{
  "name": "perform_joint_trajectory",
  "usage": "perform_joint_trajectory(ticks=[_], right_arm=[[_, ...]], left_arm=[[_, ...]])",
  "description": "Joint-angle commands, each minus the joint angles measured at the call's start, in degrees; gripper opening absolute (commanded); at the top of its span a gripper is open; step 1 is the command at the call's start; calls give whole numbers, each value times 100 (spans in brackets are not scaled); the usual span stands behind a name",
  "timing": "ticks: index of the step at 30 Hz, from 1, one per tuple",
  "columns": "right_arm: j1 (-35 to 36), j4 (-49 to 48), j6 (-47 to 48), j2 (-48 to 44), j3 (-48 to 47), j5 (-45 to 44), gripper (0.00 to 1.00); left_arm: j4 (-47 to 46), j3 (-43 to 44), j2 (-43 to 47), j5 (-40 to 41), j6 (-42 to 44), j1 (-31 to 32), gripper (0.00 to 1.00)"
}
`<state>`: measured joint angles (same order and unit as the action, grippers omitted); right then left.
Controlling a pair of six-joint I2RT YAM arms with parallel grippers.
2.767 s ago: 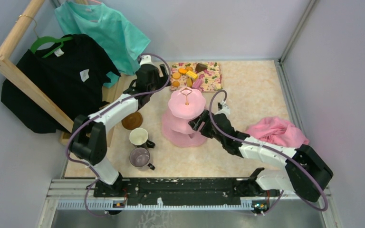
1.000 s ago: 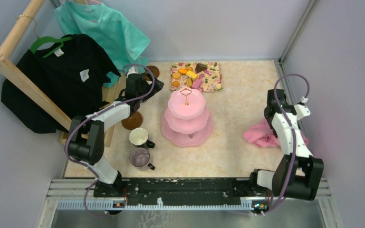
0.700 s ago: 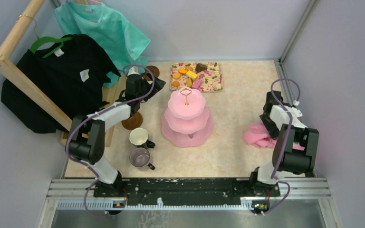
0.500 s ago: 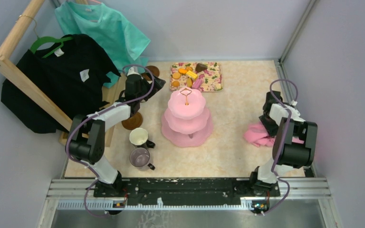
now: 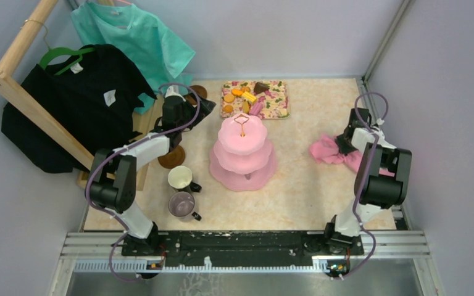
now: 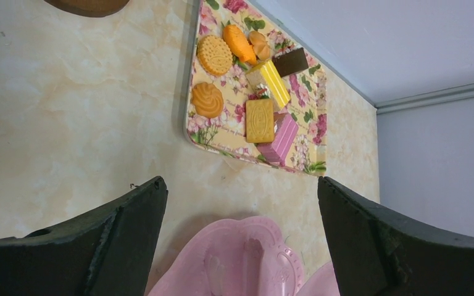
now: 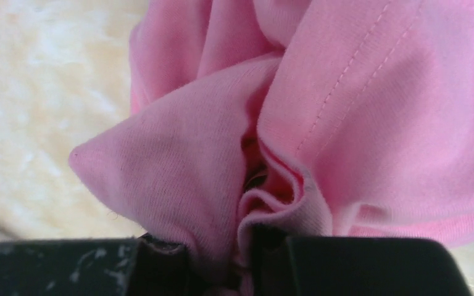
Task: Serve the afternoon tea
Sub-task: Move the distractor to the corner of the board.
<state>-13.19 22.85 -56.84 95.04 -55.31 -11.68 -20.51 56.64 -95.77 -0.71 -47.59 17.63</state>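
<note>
The pink three-tier cake stand with its gold loop stands mid-table. Small orange, yellow and brown snacks lie on the floral mat behind it. A white mug and a grey-purple mug sit to the stand's left, with one brown saucer beside them and another further back. My left gripper hovers open left of the stand's top tier, nothing between its fingers. My right gripper is shut on a fold of the pink cloth.
A wooden clothes rack with a black shirt and a teal shirt stands at the left. Grey walls close in the back and right side. The pink cloth lies near the right wall.
My right gripper has closed on the pink cloth and pulled it left and toward the back. The left arm has stayed put, open.
</note>
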Motion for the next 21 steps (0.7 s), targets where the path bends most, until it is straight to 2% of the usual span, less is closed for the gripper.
perform_joint_trajectory(ticks=[1,5,8,16,19,20,21], right_arm=[[165,-819,1,430,-882,984,0],[334,-1446,75,972,-1938,1316,0],[509,-1763,159,1633,-3152,1405,0],[680,-2086,34,4108,-6349,1740,0],[727,-1908,-10,5167,-7494,1880,0],[738,-1774,-4,5443,-7881,1891,5],[739,-1661,-3,5650,-8133,1893,21]], left_arm=[[-205,147,-99,-48,3,-24,96],[-148,268,-152,-25,83,-23,96],[-167,309,-199,17,133,-23,96],[-275,411,-441,131,332,-30,95],[-269,508,-552,211,434,-31,95],[-270,532,-573,227,457,-31,95],[-274,546,-601,233,469,-31,95]])
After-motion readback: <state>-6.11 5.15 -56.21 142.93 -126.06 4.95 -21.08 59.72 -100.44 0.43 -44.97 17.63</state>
